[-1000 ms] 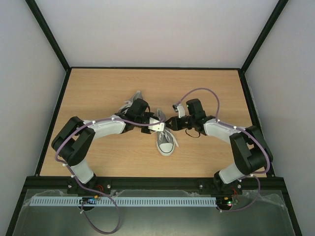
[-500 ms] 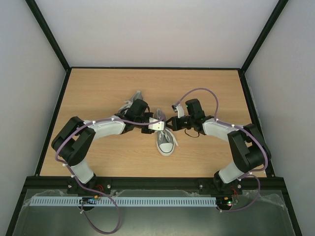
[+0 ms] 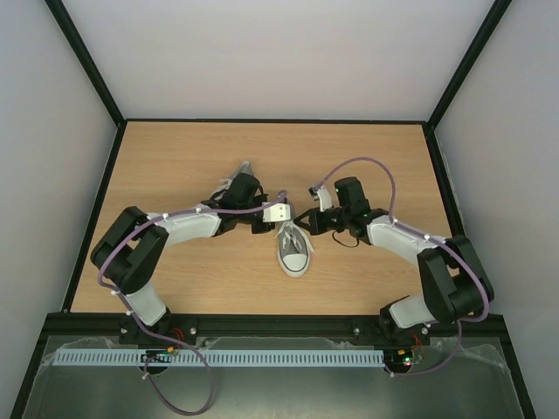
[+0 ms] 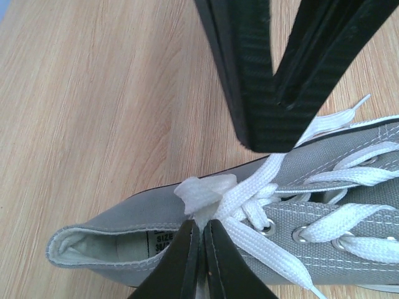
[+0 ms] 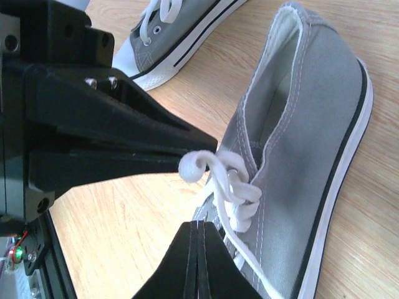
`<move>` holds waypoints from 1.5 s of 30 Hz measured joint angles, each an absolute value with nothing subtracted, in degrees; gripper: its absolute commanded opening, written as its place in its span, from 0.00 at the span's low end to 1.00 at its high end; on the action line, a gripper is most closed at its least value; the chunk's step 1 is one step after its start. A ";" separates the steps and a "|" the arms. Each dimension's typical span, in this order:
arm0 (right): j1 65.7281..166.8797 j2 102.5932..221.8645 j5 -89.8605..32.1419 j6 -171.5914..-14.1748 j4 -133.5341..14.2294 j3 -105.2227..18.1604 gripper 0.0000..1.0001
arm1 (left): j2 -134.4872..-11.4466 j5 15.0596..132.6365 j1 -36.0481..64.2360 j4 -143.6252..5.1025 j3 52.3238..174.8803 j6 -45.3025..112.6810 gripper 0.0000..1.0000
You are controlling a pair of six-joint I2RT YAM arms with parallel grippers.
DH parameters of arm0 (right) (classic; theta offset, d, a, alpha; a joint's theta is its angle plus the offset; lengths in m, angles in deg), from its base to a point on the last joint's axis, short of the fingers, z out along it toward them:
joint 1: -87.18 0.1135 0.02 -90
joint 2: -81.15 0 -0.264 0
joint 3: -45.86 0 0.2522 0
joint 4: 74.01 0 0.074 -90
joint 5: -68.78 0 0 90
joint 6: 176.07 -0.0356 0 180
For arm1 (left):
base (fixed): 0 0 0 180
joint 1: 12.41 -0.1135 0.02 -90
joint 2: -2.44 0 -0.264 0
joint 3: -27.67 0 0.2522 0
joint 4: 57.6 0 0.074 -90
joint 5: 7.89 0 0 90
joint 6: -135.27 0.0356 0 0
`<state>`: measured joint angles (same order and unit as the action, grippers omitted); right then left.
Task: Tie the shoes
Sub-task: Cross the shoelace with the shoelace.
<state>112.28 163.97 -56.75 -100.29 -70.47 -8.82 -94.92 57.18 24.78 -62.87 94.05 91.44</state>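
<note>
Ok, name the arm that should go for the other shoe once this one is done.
Left. The far shoe lies right beside the wrist of the left arm, left of the centre shoe. The right fingers would probably have to cross that shoe and the left arm. Only the left arm grips its laces now.

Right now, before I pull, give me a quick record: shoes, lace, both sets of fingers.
near shoe: centre, toe toward near edge
far shoe: beyond left arm, partly hidden in top view
lace: bunched loop by near shoe's top eyelets, no bow visible
left fingers: shut on lace
right fingers: shut on nothing
</note>
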 measured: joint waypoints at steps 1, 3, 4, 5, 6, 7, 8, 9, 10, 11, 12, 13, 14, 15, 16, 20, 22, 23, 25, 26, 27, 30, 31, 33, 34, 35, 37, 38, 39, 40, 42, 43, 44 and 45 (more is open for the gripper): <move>112.28 163.58 -56.72 -100.16 -69.98 -8.67 0.01 | -94.92 57.25 24.65 -62.87 94.05 91.25 0.02; 112.28 162.84 -56.66 -99.89 -69.00 -8.54 0.07 | -94.92 57.31 24.57 -62.87 94.05 91.16 0.02; 112.28 162.51 -56.53 -99.74 -68.63 -8.50 0.11 | -94.92 57.27 24.52 -62.90 94.05 91.14 0.02; 112.28 162.20 -56.29 -99.50 -68.48 -8.47 0.14 | -94.86 57.09 24.52 -62.96 94.05 91.20 0.02; 112.28 162.07 -55.85 -99.37 -68.50 -8.45 0.15 | -94.77 56.81 24.52 -63.11 94.05 91.42 0.02; 112.28 162.05 -55.35 -99.41 -68.54 -8.43 0.16 | -94.62 56.35 24.52 -63.20 94.03 91.86 0.03; 112.28 162.18 -54.95 -99.00 -68.76 -8.43 0.17 | -94.40 55.98 24.52 -63.25 93.92 92.34 0.02; 112.30 162.49 -54.43 -99.02 -69.13 -8.43 0.19 | -94.09 55.52 24.52 -63.40 93.75 92.69 0.02; 112.30 163.10 -54.12 -98.91 -69.59 -8.52 0.20 | -93.94 55.26 24.52 -63.51 93.70 92.86 0.02; 112.30 163.91 -53.95 -98.87 -69.92 -8.67 0.21 | -93.87 55.11 24.52 -63.51 93.70 92.95 0.02; 112.32 165.05 -53.93 -98.82 -70.38 -8.98 0.22 | -93.85 55.04 24.52 -63.53 93.70 93.08 0.02; 112.35 166.12 -53.97 -98.89 -70.64 -9.33 0.22 | -93.85 54.93 24.52 -63.57 93.70 93.19 0.02; 112.35 167.19 -54.04 -98.82 -71.08 -9.68 0.22 | -93.85 54.84 24.50 -63.62 93.70 93.43 0.03; 112.35 168.15 -54.15 -98.76 -71.56 -9.96 0.22 | -93.83 54.71 24.41 -63.62 93.68 93.56 0.02; 112.37 168.81 -54.26 -98.67 -71.97 -10.18 0.22 | -93.81 54.60 24.26 -63.64 93.68 93.71 0.02; 112.39 169.70 -55.35 -98.14 -73.37 -10.83 0.22 | -93.52 54.23 23.69 -63.84 93.29 94.39 0.03; 112.45 170.23 -55.87 -98.01 -74.07 -11.43 0.22 | -93.28 54.03 23.49 -64.27 92.98 94.79 0.02; 112.52 170.58 -56.07 -97.95 -74.51 -11.64 0.22 | -93.17 53.97 23.43 -64.45 92.87 94.98 0.02; 112.78 171.43 -56.53 -97.82 -74.95 -12.04 0.22 | -93.15 53.84 23.30 -64.49 92.81 95.16 0.02; 112.89 171.89 -56.75 -97.75 -75.03 -12.23 0.22 | -93.15 53.84 23.30 -64.49 92.81 95.20 0.02; 113.04 172.37 -56.90 -97.64 -75.12 -12.43 0.22 | -93.15 53.82 23.30 -64.49 92.81 95.20 0.02; 113.46 173.22 -57.36 -97.14 -75.10 -12.80 0.22 | -93.15 53.82 23.28 -64.49 92.81 95.20 0.02; 113.48 173.31 -57.53 -96.96 -75.08 -12.98 0.21 | -93.15 53.84 23.25 -64.49 92.81 95.20 0.02; 113.48 173.37 -57.95 -96.66 -74.99 -13.30 0.16 | -93.15 53.84 23.23 -64.49 92.81 95.20 0.02; 113.50 173.40 -58.21 -96.55 -75.06 -13.39 0.12 | -93.15 53.84 23.23 -64.49 92.81 95.20 0.02; 113.53 173.40 -58.36 -96.31 -75.08 -13.39 0.08 | -93.15 53.84 23.23 -64.49 92.79 95.20 0.02; 113.59 173.42 -58.54 -96.00 -75.06 -13.39 0.02 | -93.15 53.84 23.23 -64.49 92.79 95.20 0.02; 113.68 173.42 -58.52 -96.00 -75.10 -13.39 0.01 | -93.15 53.84 23.23 -64.49 92.79 95.18 0.03; 113.74 173.42 -58.45 -95.89 -75.12 -13.39 0.01 | -93.15 53.84 23.23 -64.49 92.79 95.18 0.02; 113.79 173.42 -58.28 -95.81 -75.10 -13.39 0.01 | -93.15 53.88 23.21 -64.47 92.79 95.16 0.02; 113.79 173.35 -57.69 -95.67 -75.06 -13.37 0.01 | -93.15 54.14 23.12 -64.40 92.79 94.85 0.03; 113.79 173.18 -57.21 -95.59 -74.92 -13.37 0.01 | -93.15 54.47 23.06 -64.34 92.79 94.55 0.02; 113.79 172.89 -56.72 -95.50 -74.73 -13.33 0.01 | -93.15 54.86 22.99 -64.21 92.79 94.20 0.02; 113.79 172.48 -56.44 -95.48 -74.68 -13.20 0.01 | -93.15 55.32 22.97 -63.94 92.74 93.80 0.02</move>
<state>113.79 172.48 -56.44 -95.48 -74.68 -13.20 -93.15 55.32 22.97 -63.94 92.74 93.80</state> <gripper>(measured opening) 0.017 0.035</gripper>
